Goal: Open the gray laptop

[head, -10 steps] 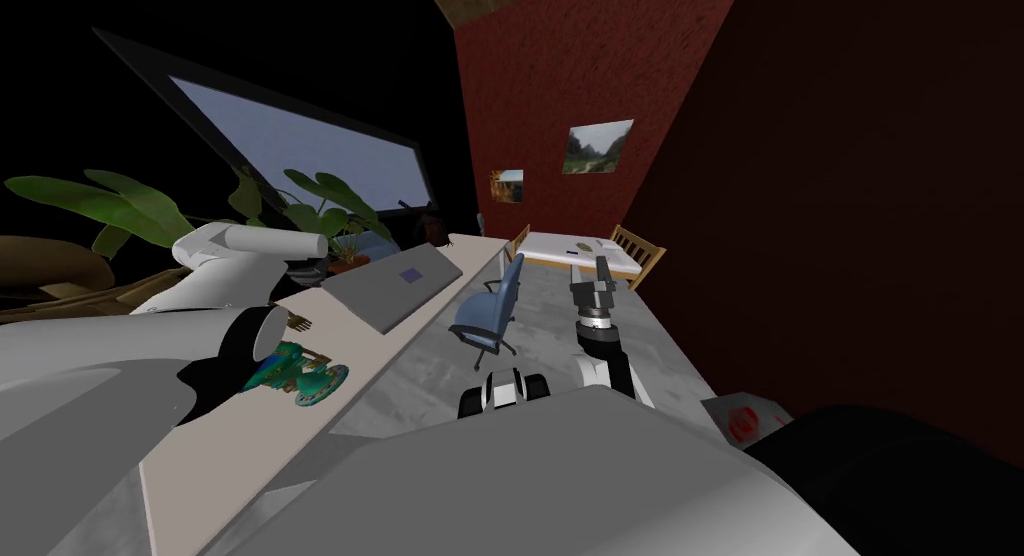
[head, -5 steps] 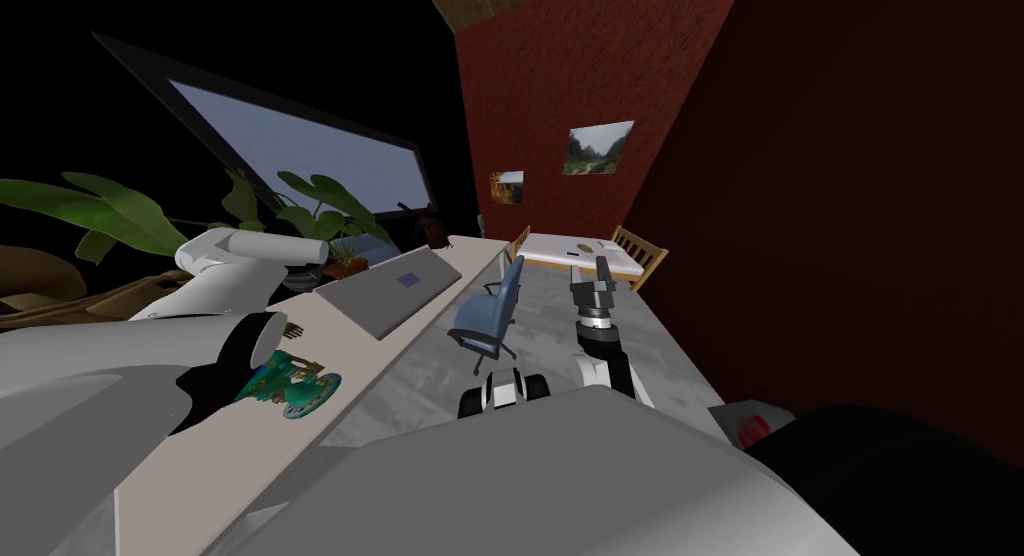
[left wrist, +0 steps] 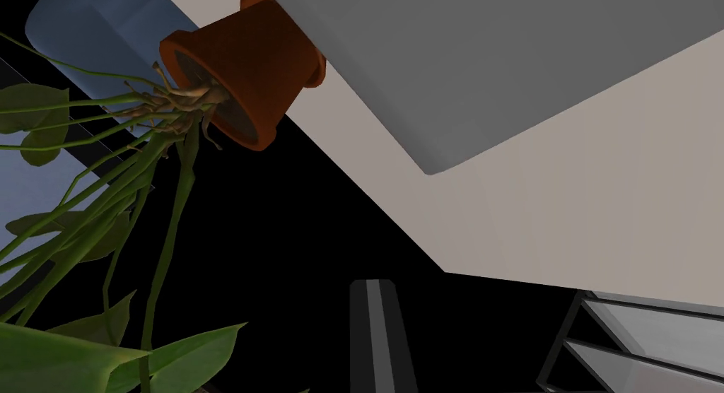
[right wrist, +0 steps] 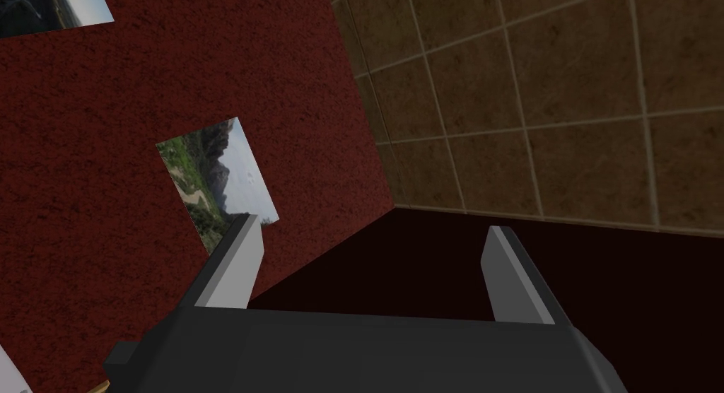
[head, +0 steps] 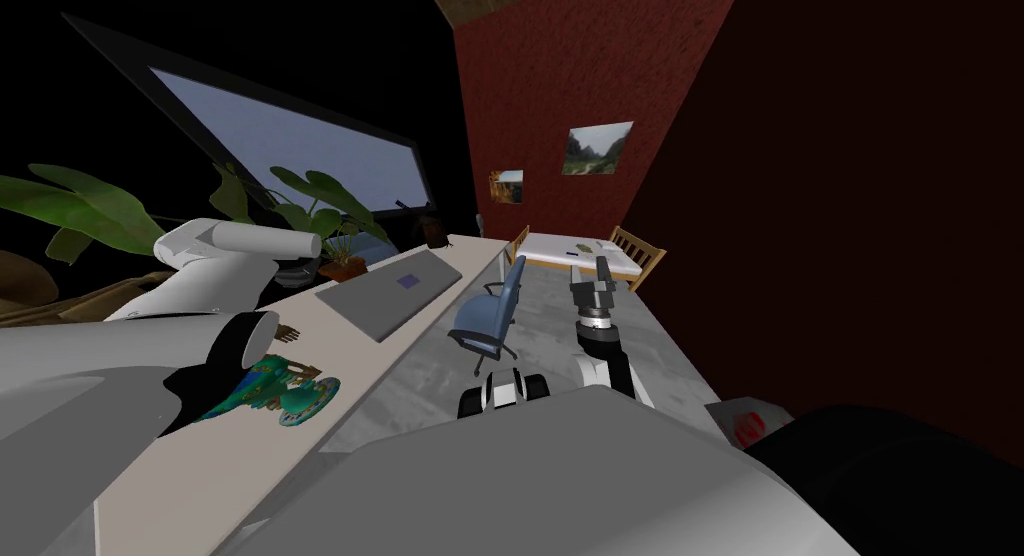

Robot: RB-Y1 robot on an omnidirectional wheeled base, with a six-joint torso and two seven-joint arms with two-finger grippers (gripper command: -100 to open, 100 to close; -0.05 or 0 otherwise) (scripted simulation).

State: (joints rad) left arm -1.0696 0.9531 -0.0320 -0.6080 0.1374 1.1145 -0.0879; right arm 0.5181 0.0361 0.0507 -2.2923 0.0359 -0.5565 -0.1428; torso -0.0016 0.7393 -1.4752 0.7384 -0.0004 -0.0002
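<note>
The closed gray laptop [head: 390,292] lies flat on a long pale desk [head: 200,450]. My left arm [head: 235,252] reaches over the desk toward the laptop's near back corner. In the left wrist view my left gripper [left wrist: 375,288] is shut with nothing in it. It is short of the laptop's corner [left wrist: 488,78] and off the desk's edge [left wrist: 565,219], not touching either. My right gripper [head: 598,278] is raised over the floor, far from the laptop. It stands open [right wrist: 368,258] and empty.
A potted plant in an orange-brown pot [left wrist: 240,71] stands by the laptop's back corner, leaves spreading toward my left hand. A teal figurine [head: 285,388] and a small brown item [head: 288,332] sit on the desk. A blue office chair [head: 490,315] stands by the desk.
My left forearm has shifted slightly to the left and the head view has drifted with it. The laptop stays closed. The right arm has not moved.
</note>
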